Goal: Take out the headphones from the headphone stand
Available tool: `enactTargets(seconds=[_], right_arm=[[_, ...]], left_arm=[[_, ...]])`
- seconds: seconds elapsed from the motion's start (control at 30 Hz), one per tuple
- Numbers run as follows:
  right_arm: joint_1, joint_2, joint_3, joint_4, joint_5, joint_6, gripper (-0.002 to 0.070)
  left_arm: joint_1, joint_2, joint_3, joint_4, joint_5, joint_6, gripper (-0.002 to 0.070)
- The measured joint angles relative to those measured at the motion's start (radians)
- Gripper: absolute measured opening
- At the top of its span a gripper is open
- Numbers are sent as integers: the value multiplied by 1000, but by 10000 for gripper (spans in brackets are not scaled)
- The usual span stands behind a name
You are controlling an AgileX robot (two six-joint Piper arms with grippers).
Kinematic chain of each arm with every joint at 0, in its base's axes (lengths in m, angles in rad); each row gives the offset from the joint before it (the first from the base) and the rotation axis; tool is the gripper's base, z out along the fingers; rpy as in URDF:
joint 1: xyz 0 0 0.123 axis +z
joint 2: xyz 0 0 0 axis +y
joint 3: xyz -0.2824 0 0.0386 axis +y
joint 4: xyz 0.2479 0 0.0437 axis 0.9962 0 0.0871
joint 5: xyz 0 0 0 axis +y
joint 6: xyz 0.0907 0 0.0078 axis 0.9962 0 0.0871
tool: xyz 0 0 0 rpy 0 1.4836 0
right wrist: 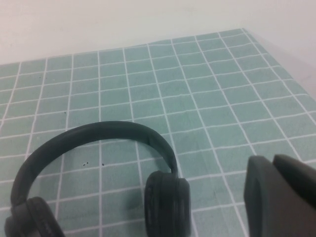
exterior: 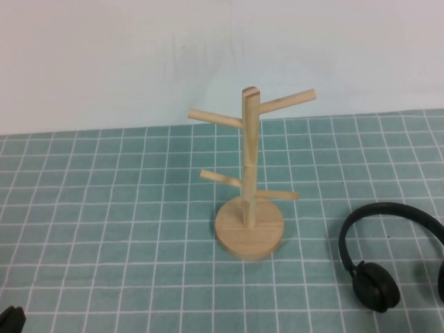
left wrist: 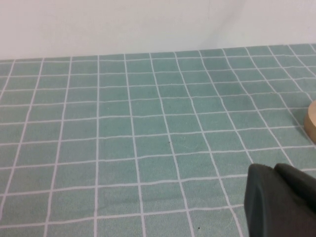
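Observation:
The light wooden headphone stand stands upright mid-table with all its pegs bare. The black headphones lie flat on the cloth to its right, near the table's right edge, apart from the stand. In the right wrist view the headphones lie just ahead of my right gripper, which is shut, empty and not touching them. My left gripper sits at the near left corner. In the left wrist view it is shut and empty over bare cloth, with the stand's base at the frame edge.
A teal cloth with a white grid covers the table. A plain white wall rises behind it. The table's right edge shows in the right wrist view.

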Motion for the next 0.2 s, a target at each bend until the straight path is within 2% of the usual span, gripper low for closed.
enactTargets(seconds=[0.2], right_arm=[[0,0,0,-1,0,-2,-6]], left_arm=[[0,0,0,0,0,0,-6]])
